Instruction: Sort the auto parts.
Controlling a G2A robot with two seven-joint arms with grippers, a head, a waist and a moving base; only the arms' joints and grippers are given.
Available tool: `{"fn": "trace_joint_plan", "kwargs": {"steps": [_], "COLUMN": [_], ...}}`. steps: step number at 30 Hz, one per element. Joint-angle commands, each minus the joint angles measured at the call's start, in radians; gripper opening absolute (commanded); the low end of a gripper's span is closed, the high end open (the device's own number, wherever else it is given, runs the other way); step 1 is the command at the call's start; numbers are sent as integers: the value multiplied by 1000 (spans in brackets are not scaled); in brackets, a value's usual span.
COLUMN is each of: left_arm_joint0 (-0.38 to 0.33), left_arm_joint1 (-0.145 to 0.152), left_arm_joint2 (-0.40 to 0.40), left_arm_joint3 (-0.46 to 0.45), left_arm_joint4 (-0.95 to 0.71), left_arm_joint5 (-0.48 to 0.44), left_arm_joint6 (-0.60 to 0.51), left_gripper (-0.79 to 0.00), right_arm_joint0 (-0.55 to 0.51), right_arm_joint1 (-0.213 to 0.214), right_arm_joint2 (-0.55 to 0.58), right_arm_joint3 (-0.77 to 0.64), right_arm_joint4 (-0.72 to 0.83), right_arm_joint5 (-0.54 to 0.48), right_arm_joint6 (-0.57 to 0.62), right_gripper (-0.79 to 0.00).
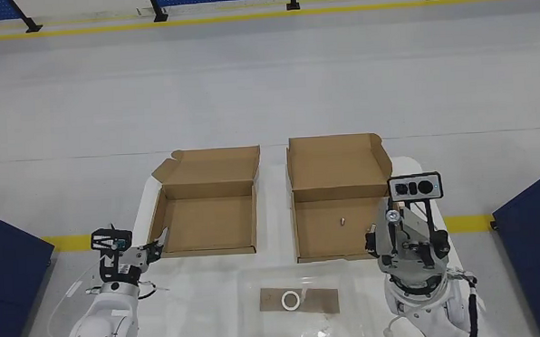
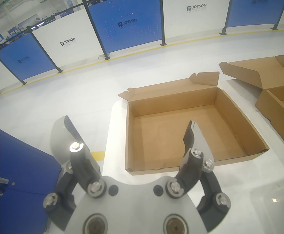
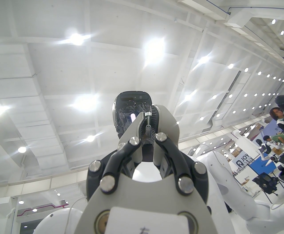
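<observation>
The right gripper [image 3: 149, 116] is pinching a small silver-headed threaded screw [image 3: 148, 120] near its fingertips, likely risking slippage, while the left gripper [image 2: 128, 120] is gaping wide.

Bright, even light comes from ceiling lamps [image 3: 153, 47], which flare into starbursts. Shadows on the table [image 1: 274, 223] are faint.

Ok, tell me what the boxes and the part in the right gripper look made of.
The left box and right box: brown cardboard by the look, matte, with creased fold-up flaps. The part in the right gripper: probably metal, going by its shiny silvery head and dark threaded shaft; coating unclear.
</observation>
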Motion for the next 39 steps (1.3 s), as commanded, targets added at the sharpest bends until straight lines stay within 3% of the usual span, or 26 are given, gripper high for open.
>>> {"fn": "trace_joint_plan", "kwargs": {"steps": [1,8,20,30,39], "left_arm_joint0": [0,0,0,0,0], "left_arm_joint1": [0,0,0,0,0], "left_arm_joint2": [0,0,0,0,0], "left_arm_joint3": [0,0,0,0,0], "left_arm_joint4": [0,0,0,0,0], "left_arm_joint5": [0,0,0,0,0], "left_arm_joint6": [0,0,0,0,0], "left_gripper": [0,0,0,0,0], "right_arm_joint0": [0,-79,-339,-352,-420], "right_arm_joint1": [0,5,21,21,26], "right_arm_joint2": [3,119,397,408,567], "right_arm_joint3": [1,31,96,96,142], "right_arm_joint4": [-8,-120,-257,-256,-672], "right_arm_joint5": [5,18,-16,-25,53], "right_arm_joint6": [-8,-23,67,70,-51], "right_gripper": [-785,-785,-785,-785,-785]}}
